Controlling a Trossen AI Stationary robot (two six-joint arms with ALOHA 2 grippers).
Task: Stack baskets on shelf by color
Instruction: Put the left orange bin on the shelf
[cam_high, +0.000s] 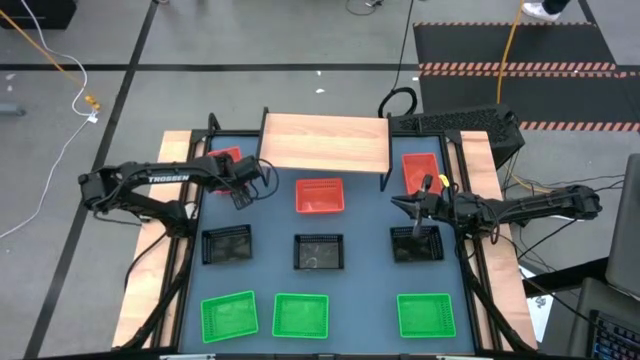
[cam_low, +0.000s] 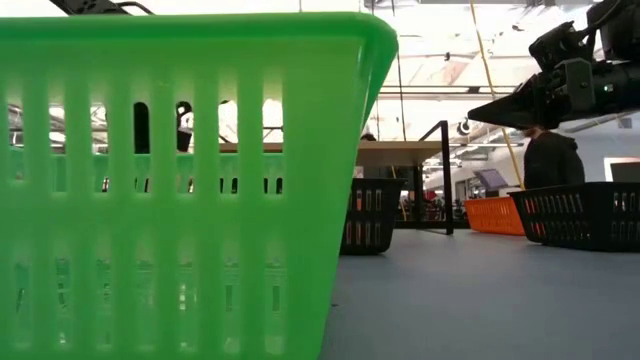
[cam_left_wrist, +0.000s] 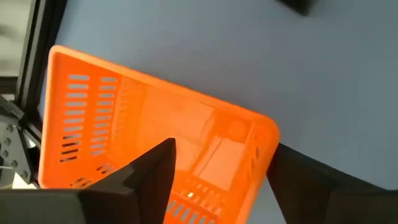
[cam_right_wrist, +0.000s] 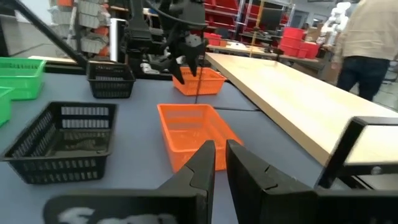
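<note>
A: Left gripper (cam_high: 243, 193): state and place?
B: Fingers spread wide, holding nothing, above the far-left red plastic mesh basket (cam_high: 222, 161), beside the left end of the light-wood plank shelf (cam_high: 325, 143) on black legs.

A: Right gripper (cam_high: 404, 205)?
B: Fingers nearly pressed together, empty, hovering between the far-right red basket (cam_high: 421, 170) and the right black mesh basket (cam_high: 416, 245).

A: Remaining baskets?
B: All on the blue table (cam_high: 370, 250), none on the shelf. One red basket (cam_high: 320, 195) in the middle, just in front of the shelf. Black row: left (cam_high: 227, 245), middle (cam_high: 319, 251). Green row along the near edge: left (cam_high: 229, 315), middle (cam_high: 301, 315), right (cam_high: 426, 314).

A: Beyond the table?
B: A person in a dark top (cam_low: 548, 160), standing.
</note>
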